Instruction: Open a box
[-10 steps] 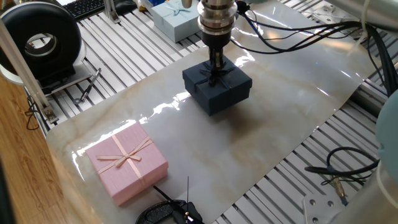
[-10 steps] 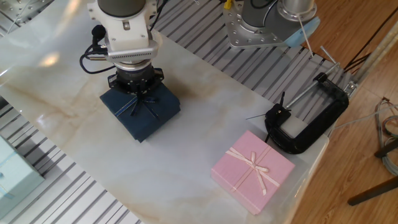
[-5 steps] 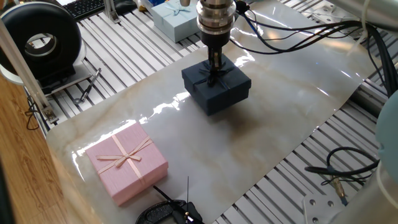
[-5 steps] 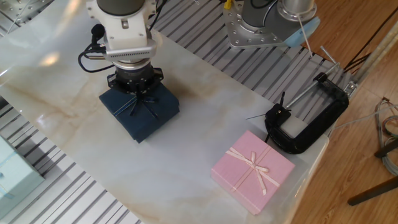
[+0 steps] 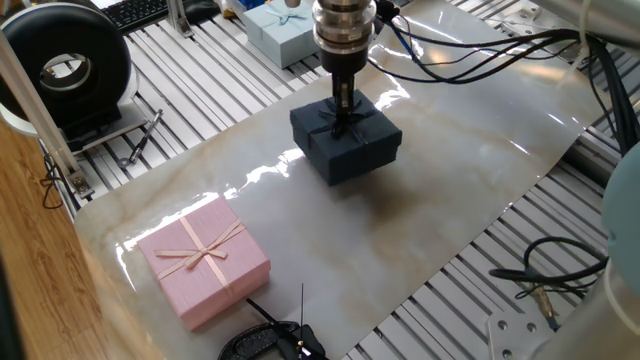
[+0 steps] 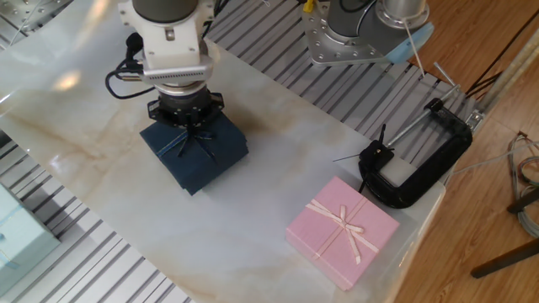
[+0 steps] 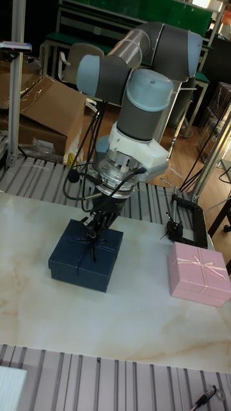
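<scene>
The box (image 5: 345, 147) is a square dark navy gift box with its lid on, hanging by its bow just above the marble sheet (image 5: 440, 190). It also shows in the other fixed view, box (image 6: 195, 157), and in the tall view, box (image 7: 86, 260). My gripper (image 5: 343, 112) comes straight down onto the middle of the lid, its narrow fingers pinched together on the dark ribbon bow. The wrist hides most of the bow from above, gripper (image 6: 187, 129). The tall view shows the gripper (image 7: 96, 239) shut at the bow, with the lid level on the base.
A pink box (image 5: 205, 260) with a pink bow sits near the front left of the sheet. A light blue box (image 5: 285, 27) stands at the back. A black clamp (image 6: 417, 164) lies beside the pink box (image 6: 341, 231). Cables (image 5: 550, 270) trail at the right.
The navy box and the gripper have shifted together by a few pixels, up-left in one fixed view and rightward in the other. The fingers stay pinched on the bow.
</scene>
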Robot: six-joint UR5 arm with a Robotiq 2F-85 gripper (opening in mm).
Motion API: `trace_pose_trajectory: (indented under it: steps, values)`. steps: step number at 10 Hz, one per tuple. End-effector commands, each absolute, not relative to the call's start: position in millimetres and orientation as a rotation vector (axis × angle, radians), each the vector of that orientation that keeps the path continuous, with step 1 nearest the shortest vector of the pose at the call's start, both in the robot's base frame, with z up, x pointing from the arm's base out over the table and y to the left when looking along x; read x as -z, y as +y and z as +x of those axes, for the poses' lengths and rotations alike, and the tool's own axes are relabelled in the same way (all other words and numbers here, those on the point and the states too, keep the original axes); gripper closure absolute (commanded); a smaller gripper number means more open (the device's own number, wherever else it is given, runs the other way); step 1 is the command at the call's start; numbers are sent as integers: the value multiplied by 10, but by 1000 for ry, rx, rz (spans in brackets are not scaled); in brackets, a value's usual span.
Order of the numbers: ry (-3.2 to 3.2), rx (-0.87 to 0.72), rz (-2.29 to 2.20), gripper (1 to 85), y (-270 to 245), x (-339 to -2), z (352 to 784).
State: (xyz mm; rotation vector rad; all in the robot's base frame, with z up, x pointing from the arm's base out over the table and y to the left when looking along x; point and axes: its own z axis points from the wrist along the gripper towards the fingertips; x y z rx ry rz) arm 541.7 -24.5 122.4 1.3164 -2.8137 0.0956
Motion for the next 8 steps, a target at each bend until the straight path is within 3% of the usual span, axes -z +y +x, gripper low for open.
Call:
trace_pose_trajectory:
  steps: [1,3,6,8]
  values:
    - [-2857,-102,1236,843,86,-1284,5451]
    - [-2851,-123,1237,843,78,-1334,5449]
    - [-2800,-102,1341,843,-441,-1246,5331]
    - [-2827,-95,1296,843,-155,-1253,5350]
